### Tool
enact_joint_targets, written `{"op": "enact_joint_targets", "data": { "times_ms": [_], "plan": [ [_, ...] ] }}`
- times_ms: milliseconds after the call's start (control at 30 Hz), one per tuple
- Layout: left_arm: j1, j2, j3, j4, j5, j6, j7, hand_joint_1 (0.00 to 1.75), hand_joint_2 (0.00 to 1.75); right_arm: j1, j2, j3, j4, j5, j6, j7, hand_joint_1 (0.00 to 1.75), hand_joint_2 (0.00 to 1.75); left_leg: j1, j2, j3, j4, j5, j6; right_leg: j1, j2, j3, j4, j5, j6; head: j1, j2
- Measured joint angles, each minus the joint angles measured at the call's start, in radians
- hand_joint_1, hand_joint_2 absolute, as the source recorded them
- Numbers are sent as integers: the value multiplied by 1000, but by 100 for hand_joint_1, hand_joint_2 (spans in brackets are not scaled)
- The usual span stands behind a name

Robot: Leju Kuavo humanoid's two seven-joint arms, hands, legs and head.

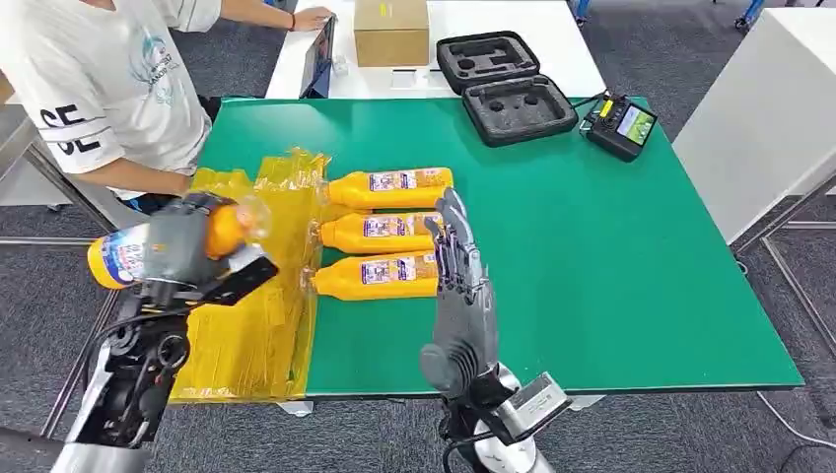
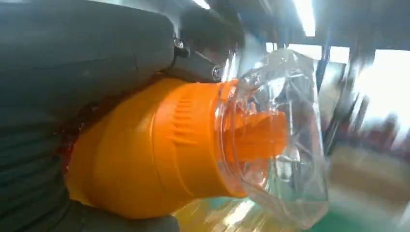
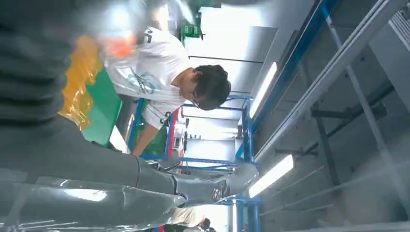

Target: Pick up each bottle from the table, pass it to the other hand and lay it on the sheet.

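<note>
Left hand [image 1: 187,246]: raised over the left edge of the green tabletop [image 1: 611,266], above the yellow sheet [image 1: 246,335]. Fingers [image 1: 177,241] wrapped around the middle of an orange bottle [image 1: 118,256], held roughly level; labelled base end points left beyond the tabletop edge, clear cap end points right. In the left wrist view the bottle's orange shoulder [image 2: 154,150] and its clear cap [image 2: 285,140] sit close to the camera, with a grey finger across the top.

Right hand [image 1: 458,286]: upright over the tabletop, fingers [image 1: 452,232] extended and apart, nothing held. It stands in front of the right-hand ends of the lying bottles; whether it touches them cannot be told.

Bottles on tabletop, three, orange with labels, lying on their sides in a row, caps toward the sheet: far bottle [image 1: 389,187], middle bottle [image 1: 380,232], near bottle [image 1: 370,276]. Cap ends lie at or just over the sheet's right edge.

Sheet: crinkled, translucent yellow, spread along the left side of the tabletop, near edge hanging over the front.

Other items, far side: open black foam-lined case [image 1: 503,89]; black handheld controller with a screen [image 1: 619,123]; cardboard box [image 1: 391,30]; tablet [image 1: 317,54] propped upright on a white table [image 1: 552,39].

Person in white printed shirt [image 1: 108,79], at far left corner, leaning over the tabletop.
</note>
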Motion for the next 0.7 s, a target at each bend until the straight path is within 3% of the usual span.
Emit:
{"op": "enact_joint_targets", "data": {
  "times_ms": [133, 700],
  "plan": [
    [-53, 22, -46, 166, -61, -29, 14, 175, 175, -5, 13, -18, 6, 4, 26, 0, 0, 175, 0, 1, 0, 0, 1, 1, 0, 1, 0, 0, 1, 1, 0, 0],
    [-146, 41, -118, 548, -77, -88, -7, 175, 175, -21, 41, -51, 59, 15, 64, 0, 0, 175, 0, -3, 0, 0, 1, 1, 0, -2, 2, 0, 0, 1, 0, 0]
  ]
}}
